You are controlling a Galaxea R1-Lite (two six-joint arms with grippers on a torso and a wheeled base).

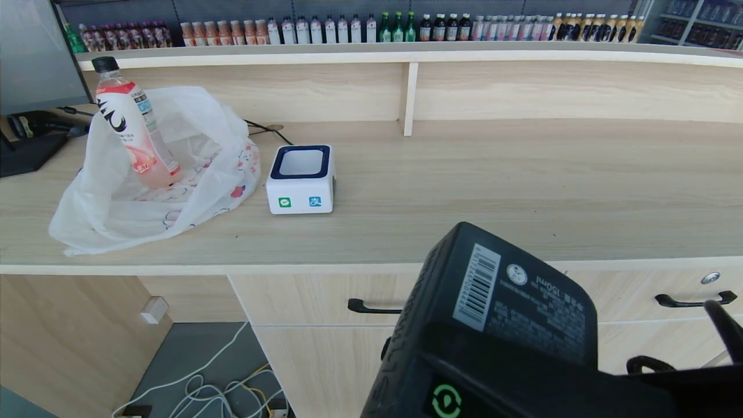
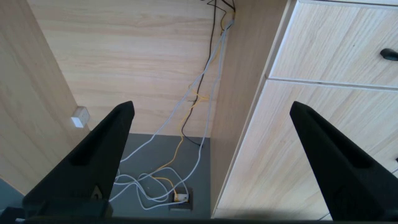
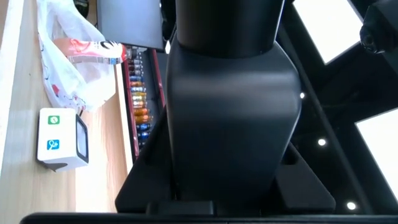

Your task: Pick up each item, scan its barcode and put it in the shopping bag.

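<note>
A black bottle (image 1: 511, 296) with a white barcode label is held up close in front of the head camera, over the counter's front edge. My right gripper (image 1: 522, 377) is shut on it; in the right wrist view the black bottle (image 3: 230, 106) stands between the fingers (image 3: 143, 180). The white scanner box (image 1: 300, 179) with a blue-rimmed window sits on the counter. To its left lies the white shopping bag (image 1: 197, 191), with a pink drink bottle (image 1: 136, 125) standing in it. My left gripper (image 2: 211, 162) hangs open below the counter, with nothing between its fingers.
The wooden counter (image 1: 522, 191) has a raised back shelf (image 1: 406, 58) with a divider. Drawer handles (image 1: 371, 306) line the front below. A black device (image 1: 29, 145) sits at the far left. Cables (image 2: 174, 180) lie on the floor under the counter.
</note>
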